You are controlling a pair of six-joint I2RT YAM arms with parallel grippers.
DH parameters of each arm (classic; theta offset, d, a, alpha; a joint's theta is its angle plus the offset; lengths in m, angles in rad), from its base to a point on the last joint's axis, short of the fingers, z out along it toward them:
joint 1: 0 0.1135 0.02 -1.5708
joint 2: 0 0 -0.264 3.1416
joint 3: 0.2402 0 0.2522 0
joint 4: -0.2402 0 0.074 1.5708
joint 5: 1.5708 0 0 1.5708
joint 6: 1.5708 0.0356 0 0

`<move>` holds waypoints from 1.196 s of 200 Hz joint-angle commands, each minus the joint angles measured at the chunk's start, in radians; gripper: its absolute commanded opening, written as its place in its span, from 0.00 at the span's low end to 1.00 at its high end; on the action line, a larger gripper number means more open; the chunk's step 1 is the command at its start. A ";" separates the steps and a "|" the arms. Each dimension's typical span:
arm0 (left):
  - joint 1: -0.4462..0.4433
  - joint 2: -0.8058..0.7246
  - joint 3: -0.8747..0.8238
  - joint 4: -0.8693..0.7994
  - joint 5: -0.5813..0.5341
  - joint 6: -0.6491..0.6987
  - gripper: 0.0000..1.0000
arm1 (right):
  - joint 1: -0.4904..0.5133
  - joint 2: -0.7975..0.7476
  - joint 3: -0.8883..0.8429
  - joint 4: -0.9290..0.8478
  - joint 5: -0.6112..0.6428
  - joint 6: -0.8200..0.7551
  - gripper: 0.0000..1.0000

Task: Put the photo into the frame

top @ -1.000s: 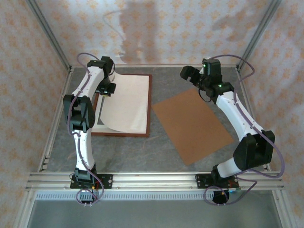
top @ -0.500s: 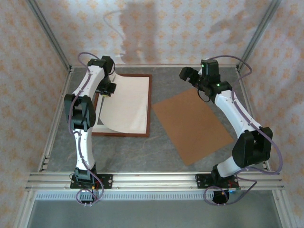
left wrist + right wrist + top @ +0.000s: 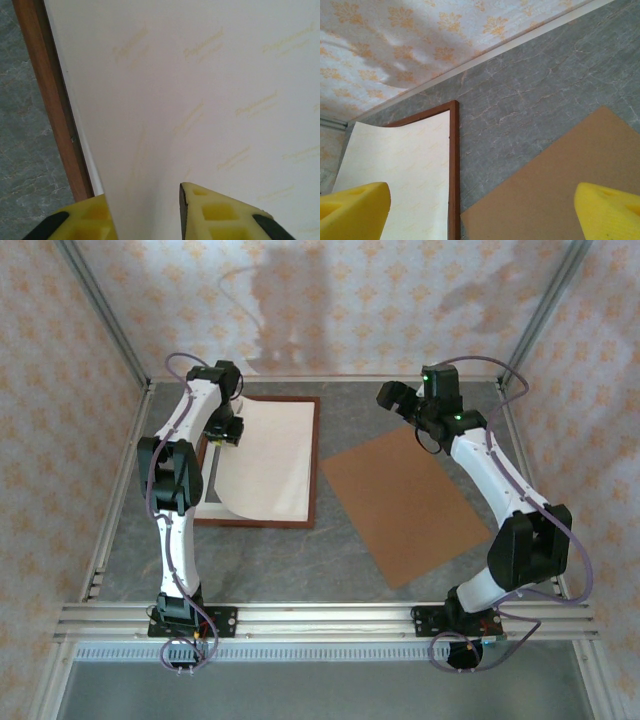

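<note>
The photo (image 3: 265,455) lies with its cream-white back up inside the dark reddish-brown frame (image 3: 314,460) at the back left of the table. Its left edge curls up off the frame. My left gripper (image 3: 222,432) is at that raised edge. In the left wrist view the photo (image 3: 200,90) passes between the yellow fingers (image 3: 215,210), which stand apart, so my left gripper (image 3: 145,200) is open around the sheet. The frame's rail (image 3: 50,100) runs along the left. My right gripper (image 3: 392,397) hovers open over the back middle of the table, holding nothing.
A plain brown backing board (image 3: 405,502) lies flat at an angle, right of the frame and below the right gripper. The right wrist view takes in the board's corner (image 3: 560,185), the frame's right rail (image 3: 453,160) and the grey table (image 3: 530,95). Patterned walls close in the table.
The left gripper's fingers have parted around the photo's raised left edge. The right arm has barely shifted.
</note>
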 commanded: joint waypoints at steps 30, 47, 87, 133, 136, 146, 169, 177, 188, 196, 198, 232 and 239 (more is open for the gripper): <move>0.019 -0.001 -0.052 0.022 0.017 -0.024 0.35 | 0.012 0.028 0.040 -0.015 0.007 -0.013 0.94; 0.019 -0.018 -0.078 0.044 0.043 -0.033 0.38 | 0.014 0.035 0.042 -0.015 0.004 -0.013 0.94; 0.021 -0.048 -0.144 0.095 0.078 -0.054 0.51 | 0.015 0.044 0.041 -0.017 0.002 -0.017 0.94; 0.028 -0.042 -0.165 0.106 0.022 -0.068 0.66 | 0.016 0.049 0.039 -0.016 0.001 -0.018 0.94; 0.029 -0.042 -0.166 0.108 0.017 -0.067 0.67 | 0.015 0.049 0.038 -0.017 0.001 -0.017 0.94; 0.029 -0.041 -0.166 0.111 -0.002 -0.071 0.72 | 0.017 0.050 0.038 -0.016 0.001 -0.016 0.95; 0.034 -0.040 -0.166 0.129 -0.026 -0.069 0.82 | 0.016 0.051 0.033 -0.017 0.001 -0.016 0.95; 0.035 -0.037 -0.165 0.135 -0.038 -0.067 0.85 | 0.016 0.051 0.032 -0.016 0.000 -0.016 0.95; 0.038 -0.032 -0.162 0.137 -0.050 -0.069 0.89 | 0.017 0.052 0.029 -0.017 0.003 -0.016 0.95; 0.040 -0.031 -0.163 0.143 -0.057 -0.071 0.91 | 0.017 0.051 0.027 -0.019 0.005 -0.016 0.95; 0.040 -0.030 -0.165 0.145 -0.057 -0.071 0.92 | 0.017 0.051 0.026 -0.020 0.005 -0.016 0.95; 0.049 -0.019 -0.159 0.159 -0.097 -0.085 1.00 | 0.020 0.056 0.005 -0.021 0.010 -0.016 0.95; 0.049 -0.020 -0.161 0.163 -0.110 -0.088 1.00 | 0.021 0.060 0.002 -0.023 0.010 -0.016 0.95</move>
